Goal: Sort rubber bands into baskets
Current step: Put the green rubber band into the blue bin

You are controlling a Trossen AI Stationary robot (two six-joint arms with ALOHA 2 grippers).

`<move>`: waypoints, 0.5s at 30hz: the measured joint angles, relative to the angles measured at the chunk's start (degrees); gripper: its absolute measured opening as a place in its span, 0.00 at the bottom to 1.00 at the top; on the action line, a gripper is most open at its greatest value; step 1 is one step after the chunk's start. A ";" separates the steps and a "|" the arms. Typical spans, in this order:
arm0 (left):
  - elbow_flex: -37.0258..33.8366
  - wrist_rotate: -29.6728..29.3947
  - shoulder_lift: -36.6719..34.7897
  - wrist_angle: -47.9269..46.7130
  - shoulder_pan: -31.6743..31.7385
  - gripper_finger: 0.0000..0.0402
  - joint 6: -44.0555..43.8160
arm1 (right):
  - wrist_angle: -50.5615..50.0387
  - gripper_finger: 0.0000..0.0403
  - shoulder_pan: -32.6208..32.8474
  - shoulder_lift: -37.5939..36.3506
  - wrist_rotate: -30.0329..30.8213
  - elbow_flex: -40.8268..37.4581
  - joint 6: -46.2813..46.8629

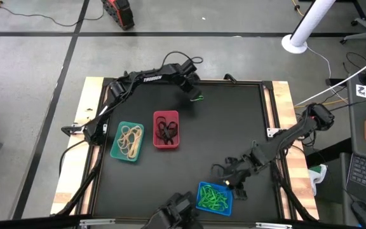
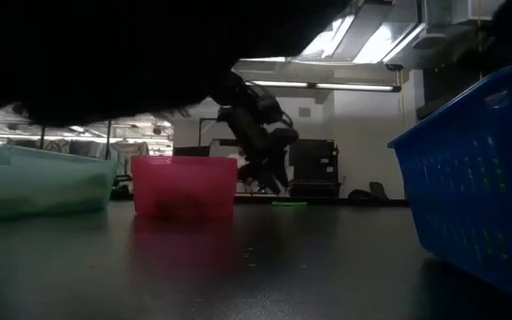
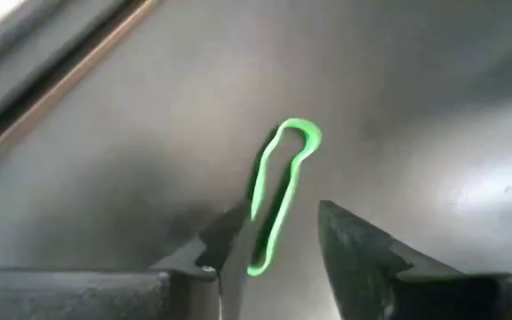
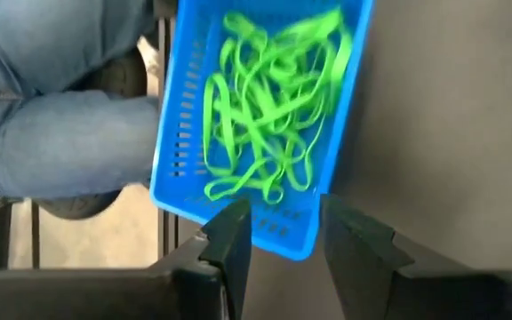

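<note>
Left claw [image 1: 196,95] is positioned at the far side of the black worktop [image 1: 234,127], jaws parted, nothing gripped. A single bright green rubber band [image 3: 278,191] lies flat on the worktop between the two fingers; one finger [image 3: 225,240] appears to touch or overlap the band's near end, the other is apart from it.

Right claw [image 4: 283,236] is held just beside the blue plastic basket [image 1: 203,205] at the near edge, jaws parted and empty. A tangle of green bands [image 4: 269,107] is already in that basket. Tan bands [image 1: 130,140] are in the teal-green basket [image 1: 117,152], black bands [image 1: 165,130] in the red basket [image 1: 155,118].

Band orientation: squashed into a narrow, elongated loop. In the left wrist view the long axis runs away from the claw, roughly in line with the fingers and slightly slanted, with the rounded end pointing away.

Risks, as judged:
- The band is thin and flat; a close taken too high would likely pinch air.
- The off-centre finger could shove the band sideways instead of trapping it.
- A pinch on one strand only could let it slip or snap free in transit across to the blue basket.
</note>
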 joint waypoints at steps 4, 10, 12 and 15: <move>3.77 -0.08 -0.06 0.23 -0.02 0.32 9.85 | 0.09 0.33 -1.65 -2.79 0.68 0.00 -2.83; 4.74 -0.62 -0.07 -0.62 -1.23 0.32 39.06 | -1.01 0.33 -3.05 -4.17 0.82 0.00 -3.18; 4.64 -2.68 -0.07 -2.26 -2.10 0.32 45.90 | -1.57 0.33 -3.05 -4.15 0.85 0.00 -3.18; 4.54 -6.18 -0.07 -7.30 -3.14 0.32 52.79 | -1.56 0.33 -2.89 -4.15 1.93 0.00 -3.21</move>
